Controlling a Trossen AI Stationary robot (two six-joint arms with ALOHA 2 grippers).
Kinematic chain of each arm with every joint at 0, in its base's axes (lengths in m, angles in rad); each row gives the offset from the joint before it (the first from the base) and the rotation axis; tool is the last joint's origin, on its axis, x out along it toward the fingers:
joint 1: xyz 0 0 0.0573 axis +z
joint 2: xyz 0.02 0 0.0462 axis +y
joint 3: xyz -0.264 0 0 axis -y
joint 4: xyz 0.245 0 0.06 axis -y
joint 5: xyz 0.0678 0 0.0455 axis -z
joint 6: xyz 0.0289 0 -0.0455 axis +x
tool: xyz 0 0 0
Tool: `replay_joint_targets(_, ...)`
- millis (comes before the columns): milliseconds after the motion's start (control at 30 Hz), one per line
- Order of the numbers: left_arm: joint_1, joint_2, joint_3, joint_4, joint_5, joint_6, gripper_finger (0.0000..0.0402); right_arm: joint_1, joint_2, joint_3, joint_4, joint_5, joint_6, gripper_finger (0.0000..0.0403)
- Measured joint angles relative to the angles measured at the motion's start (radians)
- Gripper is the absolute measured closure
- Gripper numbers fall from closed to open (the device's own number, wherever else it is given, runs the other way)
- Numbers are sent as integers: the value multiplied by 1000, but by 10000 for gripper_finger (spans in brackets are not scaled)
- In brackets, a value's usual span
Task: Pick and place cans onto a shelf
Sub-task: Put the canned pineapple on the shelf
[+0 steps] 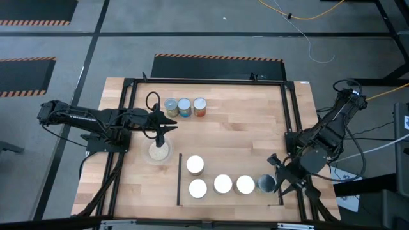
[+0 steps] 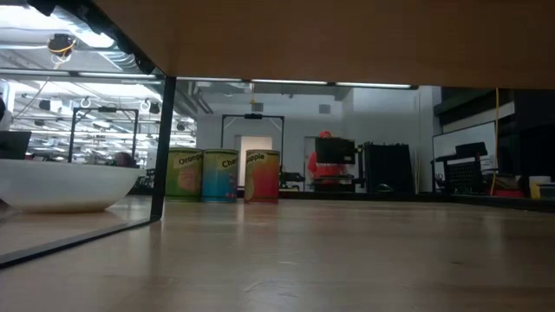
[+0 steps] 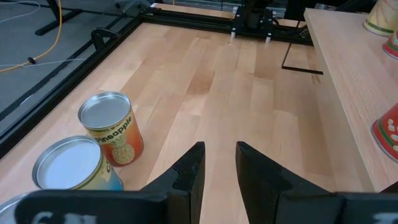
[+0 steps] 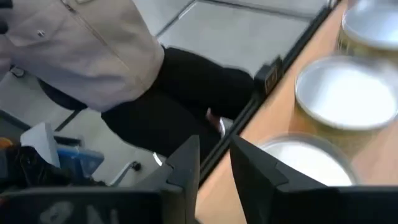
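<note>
Three cans (image 1: 185, 107) stand in a row at the far side of the table and also show in the low view (image 2: 219, 176). Several cans (image 1: 222, 184) with white tops stand on the light-wood shelf (image 1: 217, 156) near the front edge. My left gripper (image 1: 163, 126) hovers between the far cans and the dish. Its fingers (image 3: 219, 168) stand a little apart with nothing between them. The pineapple can (image 3: 113, 127) is beside them. My right gripper (image 1: 280, 176) is by the shelf's right end, next to a grey-topped can (image 1: 266, 184). Its fingers (image 4: 214, 165) are slightly apart and empty.
A round clear dish (image 1: 160, 151) with beige contents sits left of the shelf. A black metal frame (image 1: 128, 89) runs around the table. The shelf's black bars (image 1: 179, 179) edge its short sides. A person (image 4: 93, 56) stands beyond the table's near edge.
</note>
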Motion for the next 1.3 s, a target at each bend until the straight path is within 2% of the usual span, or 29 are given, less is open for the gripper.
replay_joint_targets(200, 0, 0, 0, 0, 0, 0, 318, 1, -1, 70, 0, 39, -145, 308)
replay_joint_targets(433, 0, 0, 0, 0, 0, 3, 318, -33, -1, 147, -5, 270, -327, 308)
replay_joint_targets(533, 0, 0, 0, 0, 0, 3, 318, -83, -1, 175, -17, 333, -393, 308)
replay_joint_targets(833, 0, 0, 0, 0, 0, 4, 318, -369, -1, 194, -20, 342, -553, 308)
replay_joint_targets(1067, 0, 2, 0, 0, -1, 4, 318, -636, 11, 194, 13, 342, -561, 308)
replay_joint_targets(1300, 0, 2, 0, 0, -4, 56, 318, -828, 96, 194, 90, 340, -561, 308)
